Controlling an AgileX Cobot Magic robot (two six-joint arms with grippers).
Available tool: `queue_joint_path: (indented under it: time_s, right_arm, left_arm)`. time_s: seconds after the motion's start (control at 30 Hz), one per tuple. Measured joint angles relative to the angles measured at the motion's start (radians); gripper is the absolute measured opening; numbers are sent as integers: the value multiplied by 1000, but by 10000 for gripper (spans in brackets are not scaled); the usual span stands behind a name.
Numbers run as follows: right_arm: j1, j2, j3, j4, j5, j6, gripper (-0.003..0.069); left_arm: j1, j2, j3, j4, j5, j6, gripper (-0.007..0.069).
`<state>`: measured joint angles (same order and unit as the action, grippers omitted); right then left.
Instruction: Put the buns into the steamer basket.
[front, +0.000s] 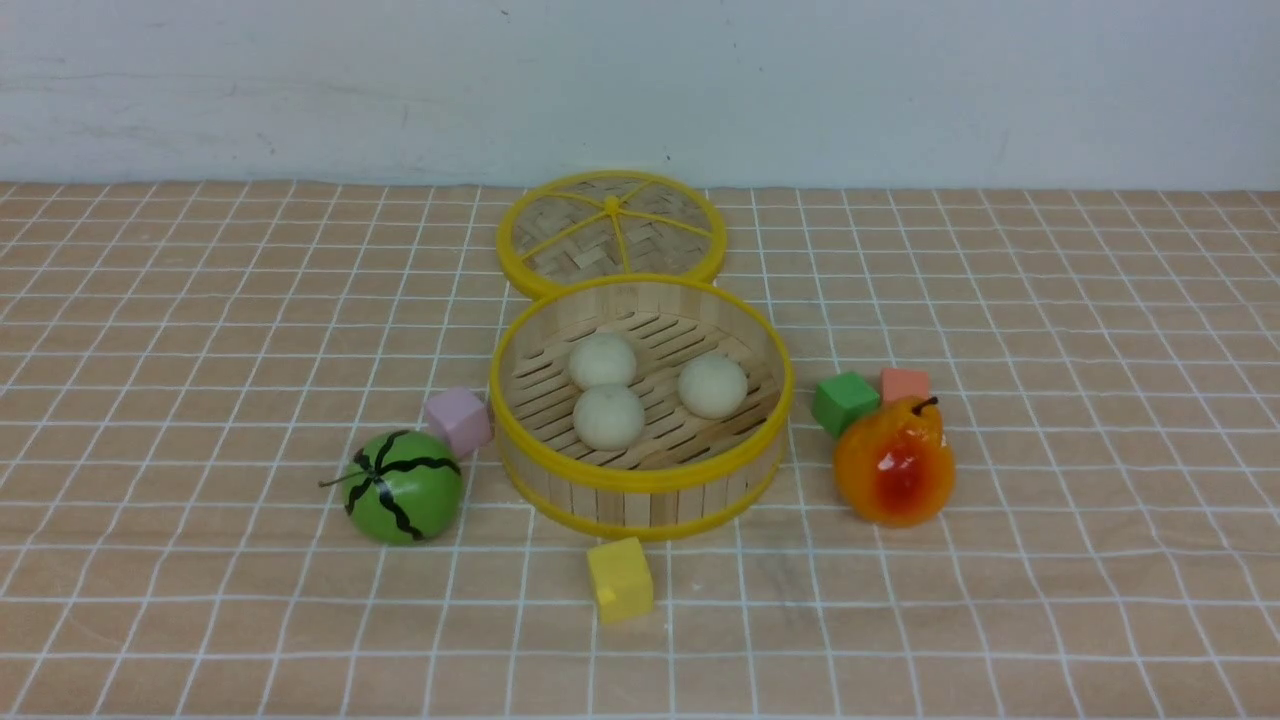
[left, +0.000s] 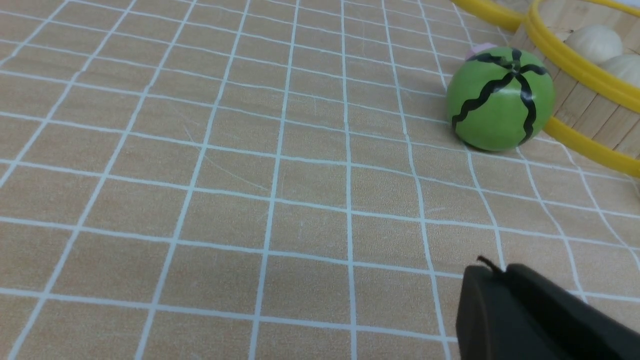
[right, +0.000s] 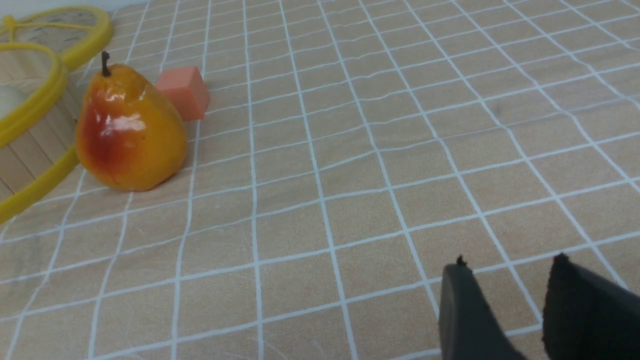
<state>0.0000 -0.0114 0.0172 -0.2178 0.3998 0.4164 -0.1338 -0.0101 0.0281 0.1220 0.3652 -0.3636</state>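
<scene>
Clock positions are read from the middle of the steamer basket (front: 640, 480), with 12 toward the wall (front: 900, 90). The basket stands upright near the centre of the grid-patterned cloth (front: 1080, 600): pale bamboo strips form the wall, yellow bands the rims, and slats the floor. Its mouth faces up; being round, it presents no distinct long axis.

Three buns lie inside on the slats, off-white, matt, smooth and near-spherical. The first bun (front: 603, 362) is at 10 o'clock and the second bun (front: 610, 417) at 8, the two apparently touching. The third bun (front: 712, 386) sits apart at 3. Their round shape gives neither a clear heading nor a long axis.

The woven lid (front: 565, 240) is at 12, spokes up, close against the basket. The yellow cube (front: 620, 580) is at 6, the watermelon toy (front: 403, 487) at 8 and the lilac cube (front: 458, 422) at 9. At 3 are the green cube (front: 846, 403) and, farther out, the coral cube (front: 905, 386); the pear (front: 895, 470) is at 4, stem toward 1.

The left gripper (left: 495, 267) has its fingertips together. The right gripper (right: 510, 265) has its fingertips apart, with cloth visible between.
</scene>
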Motion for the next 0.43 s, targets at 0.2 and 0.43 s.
queue_joint_path:
  time_s: [0.2, 0.43]
  right_arm:
    - [0, 0, 0, 0, 0, 0, 241]
    - [0, 0, 0, 0, 0, 0, 241]
  left_arm:
    - [0, 0, 0, 0, 0, 0, 29]
    - [0, 0, 0, -1, 2, 0, 36]
